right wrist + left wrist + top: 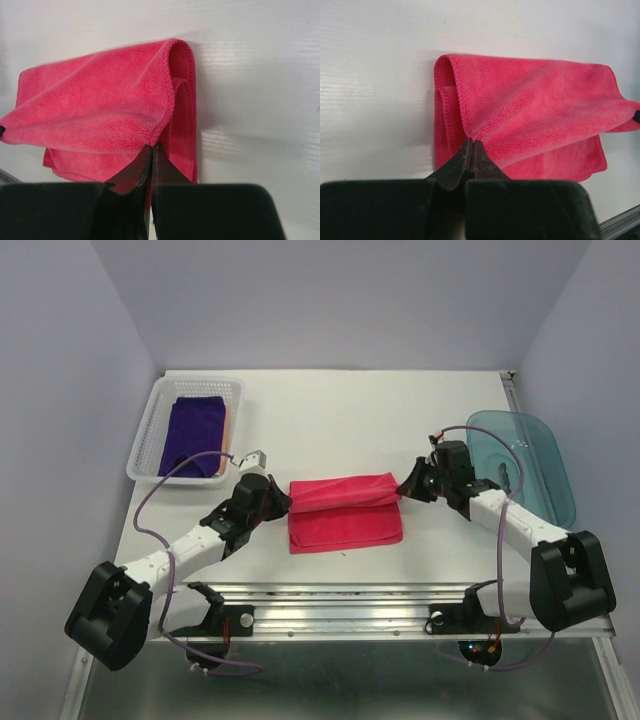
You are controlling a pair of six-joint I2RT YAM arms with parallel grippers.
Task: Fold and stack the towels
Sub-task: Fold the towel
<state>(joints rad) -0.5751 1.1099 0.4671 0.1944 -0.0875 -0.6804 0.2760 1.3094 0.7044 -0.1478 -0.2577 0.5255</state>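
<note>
The pink-red towel (345, 510) lies in the middle of the table, its far half lifted and folding toward me. My left gripper (284, 498) is shut on the towel's left corner (485, 135). My right gripper (404, 486) is shut on its right corner (145, 127). Both hold the upper layer a little above the lower layer. The dark purple towel (192, 430) lies in the white plastic basket (150, 425) at the back left, with the orange towel (226, 430) showing only as a strip at its right edge.
A teal translucent tub (545, 455) stands at the right edge behind my right arm. A metal rail (340, 600) runs along the table's near edge. Grey walls close in the back and sides.
</note>
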